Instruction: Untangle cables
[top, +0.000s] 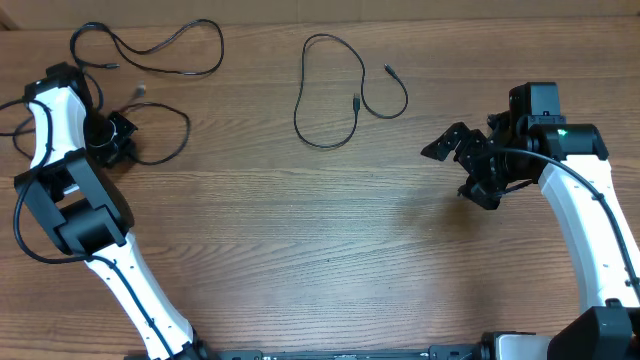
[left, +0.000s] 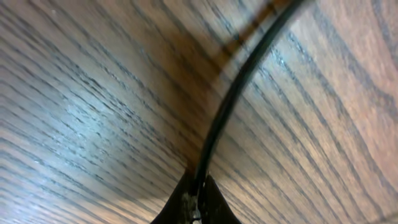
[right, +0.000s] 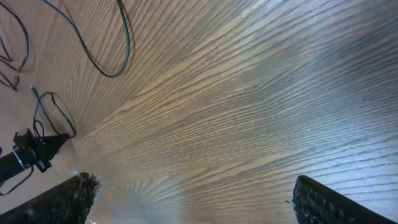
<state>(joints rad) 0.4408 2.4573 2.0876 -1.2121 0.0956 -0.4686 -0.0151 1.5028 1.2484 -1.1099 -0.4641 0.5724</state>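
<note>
Three thin black cables lie apart on the wooden table. One cable (top: 218, 55) sprawls at the far left. A second cable (top: 297, 105) forms a loop at the top centre, one plug outside the loop, to its right; it also shows in the right wrist view (right: 127, 37). The third cable (top: 187, 130) loops beside my left gripper (top: 122, 135), which is shut on it low at the table. The left wrist view shows this cable (left: 236, 87) running up from the closed jaws (left: 196, 202). My right gripper (top: 447, 172) is open and empty at the right, above bare wood (right: 193, 199).
Thicker black arm cables (top: 18, 215) hang by the left arm at the table's left edge. The left gripper (right: 34, 152) shows small in the right wrist view. Bare wood (top: 320, 250) spans the middle and front of the table.
</note>
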